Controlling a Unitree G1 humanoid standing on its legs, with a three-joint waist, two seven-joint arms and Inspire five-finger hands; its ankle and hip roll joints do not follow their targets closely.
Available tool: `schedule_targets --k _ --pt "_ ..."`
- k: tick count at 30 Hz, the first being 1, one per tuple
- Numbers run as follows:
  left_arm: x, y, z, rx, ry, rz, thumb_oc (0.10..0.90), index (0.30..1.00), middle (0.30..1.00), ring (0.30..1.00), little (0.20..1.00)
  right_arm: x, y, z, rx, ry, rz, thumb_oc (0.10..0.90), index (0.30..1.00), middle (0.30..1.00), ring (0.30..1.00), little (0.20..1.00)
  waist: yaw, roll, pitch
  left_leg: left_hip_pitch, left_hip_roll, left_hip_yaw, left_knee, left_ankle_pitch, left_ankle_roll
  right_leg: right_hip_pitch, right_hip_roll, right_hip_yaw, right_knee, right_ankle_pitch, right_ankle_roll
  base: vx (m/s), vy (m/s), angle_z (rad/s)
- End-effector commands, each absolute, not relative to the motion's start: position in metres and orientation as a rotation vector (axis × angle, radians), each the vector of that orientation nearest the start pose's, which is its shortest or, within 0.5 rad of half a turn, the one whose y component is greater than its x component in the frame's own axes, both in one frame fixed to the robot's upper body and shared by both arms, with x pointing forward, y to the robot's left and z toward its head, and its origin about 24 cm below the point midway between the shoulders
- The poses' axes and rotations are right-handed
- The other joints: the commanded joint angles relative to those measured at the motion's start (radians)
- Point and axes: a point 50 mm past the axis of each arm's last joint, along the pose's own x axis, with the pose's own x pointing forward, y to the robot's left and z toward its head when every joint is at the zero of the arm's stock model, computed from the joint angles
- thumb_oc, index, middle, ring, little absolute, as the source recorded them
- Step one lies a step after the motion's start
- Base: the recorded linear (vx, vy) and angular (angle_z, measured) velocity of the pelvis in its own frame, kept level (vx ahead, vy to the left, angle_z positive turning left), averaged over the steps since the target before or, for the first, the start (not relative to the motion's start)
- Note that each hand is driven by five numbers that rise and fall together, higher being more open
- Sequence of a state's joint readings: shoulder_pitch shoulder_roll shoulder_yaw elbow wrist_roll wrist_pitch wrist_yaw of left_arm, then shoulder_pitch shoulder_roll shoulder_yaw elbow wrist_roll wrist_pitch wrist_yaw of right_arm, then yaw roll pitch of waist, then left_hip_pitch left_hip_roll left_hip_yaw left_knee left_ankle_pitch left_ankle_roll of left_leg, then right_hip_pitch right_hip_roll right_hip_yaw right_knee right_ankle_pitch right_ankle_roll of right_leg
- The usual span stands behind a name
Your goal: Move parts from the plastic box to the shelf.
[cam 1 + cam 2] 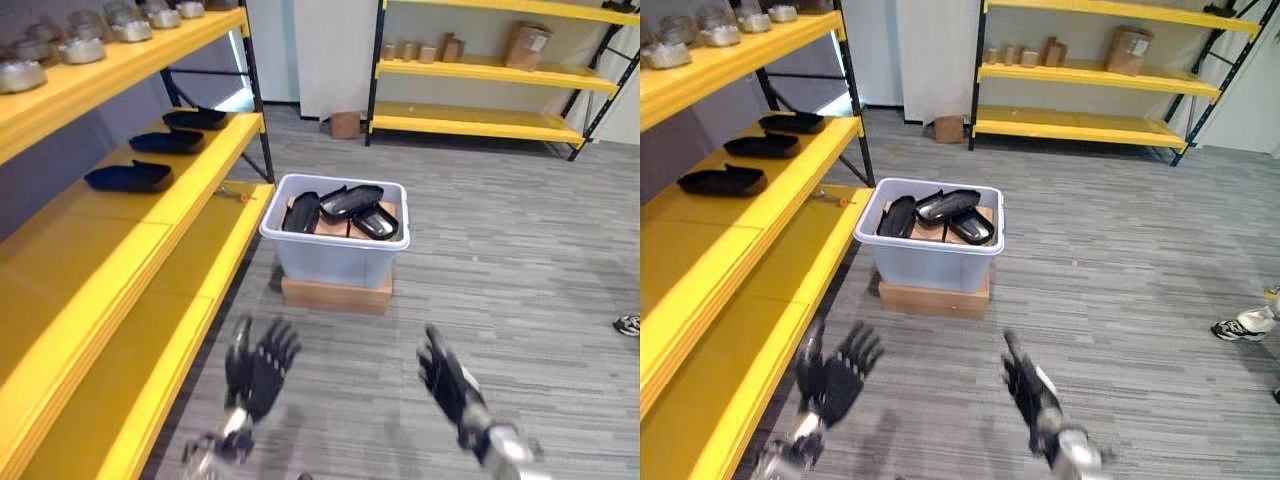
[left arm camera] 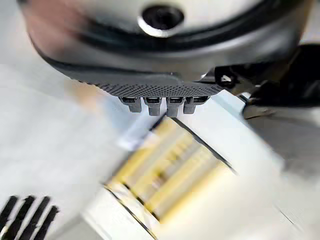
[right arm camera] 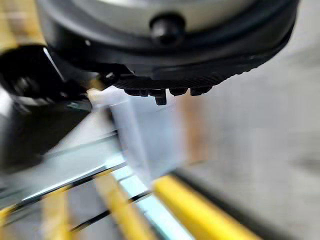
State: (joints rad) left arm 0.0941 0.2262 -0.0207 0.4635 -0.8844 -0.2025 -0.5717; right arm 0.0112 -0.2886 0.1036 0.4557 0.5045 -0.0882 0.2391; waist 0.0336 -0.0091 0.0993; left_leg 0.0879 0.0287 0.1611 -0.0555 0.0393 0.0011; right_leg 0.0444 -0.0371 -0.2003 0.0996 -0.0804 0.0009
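A pale plastic box (image 1: 340,255) stands on a low wooden block on the floor ahead of me. Several black parts (image 1: 350,203) lie in it. Three black parts (image 1: 130,177) rest on the middle board of the yellow shelf (image 1: 190,190) at my left. My left hand (image 1: 258,368) is raised in front of me, fingers straight and spread, holding nothing. My right hand (image 1: 450,382) is raised beside it, fingers straight, also holding nothing. Both hands are well short of the box.
Metal bowls (image 1: 80,48) line the top board of the left shelf. A second yellow shelf (image 1: 480,70) with cardboard boxes stands at the far wall, and a small carton (image 1: 345,124) sits on the floor there. A person's shoe (image 1: 628,324) shows at the right edge.
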Motion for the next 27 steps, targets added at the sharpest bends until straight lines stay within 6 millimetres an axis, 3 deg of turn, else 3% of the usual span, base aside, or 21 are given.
schedule_targets --k 1,9,16,27 --pt "0.218 0.215 -0.022 -0.599 0.016 -0.268 0.900 1.000 1.000 1.000 1.000 0.240 -0.196 -0.018 0.243 0.213 0.211 0.900 1.000 1.000 1.000 1.000 0.007 -0.025 0.010 0.027 0.035 -0.007 -0.010 -0.027 -0.056 0.111 -0.043 -0.033 -0.187 0.094 0.060 0.04 0.010 0.04" --pt "0.219 0.211 -0.014 -0.651 -0.016 -0.332 0.900 1.000 1.000 1.000 1.000 0.241 -0.195 -0.016 0.214 0.203 0.210 0.900 1.000 1.000 1.000 1.000 0.009 -0.017 0.007 0.042 0.034 -0.010 -0.019 -0.030 -0.054 0.116 -0.046 -0.036 -0.187 0.093 0.063 0.01 0.007 0.02" --pt "0.219 0.203 -0.009 -0.851 -0.079 -0.373 0.900 1.000 1.000 1.000 1.000 0.243 -0.194 -0.015 0.147 0.203 0.201 0.900 1.000 1.000 1.000 1.000 0.015 -0.019 0.008 0.049 0.032 -0.013 -0.022 -0.034 -0.051 0.122 -0.049 -0.038 -0.187 0.093 0.064 0.00 0.002 0.01" --pt "0.222 0.200 -0.003 -0.775 -0.050 -0.392 0.900 1.000 1.000 1.000 1.000 0.242 -0.191 -0.011 0.069 0.192 0.202 0.900 1.000 1.000 1.000 1.000 0.011 -0.021 0.005 0.059 0.029 -0.004 -0.032 -0.038 -0.045 0.122 -0.056 -0.041 -0.187 0.098 0.074 0.00 0.014 0.03"
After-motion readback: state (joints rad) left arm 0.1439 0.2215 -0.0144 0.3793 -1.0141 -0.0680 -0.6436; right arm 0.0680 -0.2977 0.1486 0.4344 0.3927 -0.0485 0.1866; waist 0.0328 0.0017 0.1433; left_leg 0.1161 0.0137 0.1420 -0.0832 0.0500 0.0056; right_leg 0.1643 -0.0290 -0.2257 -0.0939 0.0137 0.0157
